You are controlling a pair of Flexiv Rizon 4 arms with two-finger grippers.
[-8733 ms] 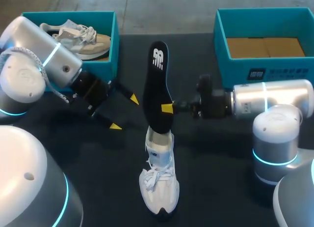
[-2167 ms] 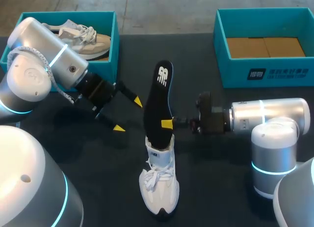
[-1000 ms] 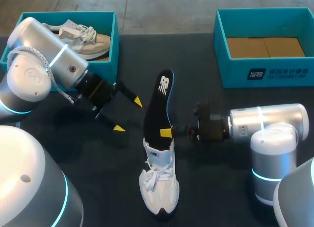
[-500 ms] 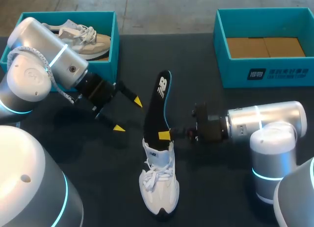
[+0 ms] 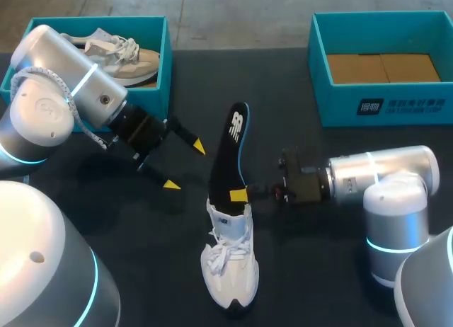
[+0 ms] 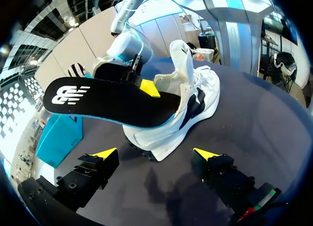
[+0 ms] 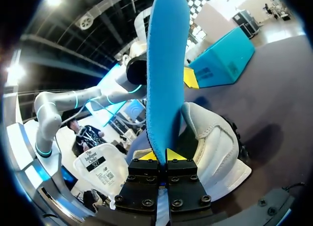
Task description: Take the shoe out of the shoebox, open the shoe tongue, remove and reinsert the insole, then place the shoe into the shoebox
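At the middle of the tabletop (image 5: 311,270), my right gripper (image 7: 161,155) clamps the black insole (image 5: 228,153), whose lower end sits in the white shoe's (image 5: 230,260) mouth, long axis slanting up out of it, while my left gripper (image 5: 184,165) hangs released nearby.

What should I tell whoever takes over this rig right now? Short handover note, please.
Right tool: shut on the insole, which leans at a slant with its lower end in the white shoe.
Left tool: open, holding nothing, beside the left shoebox.
Done: shoe out on the table, insole pulled.
To do: seat the insole fully, release, put the shoe in a shoebox.
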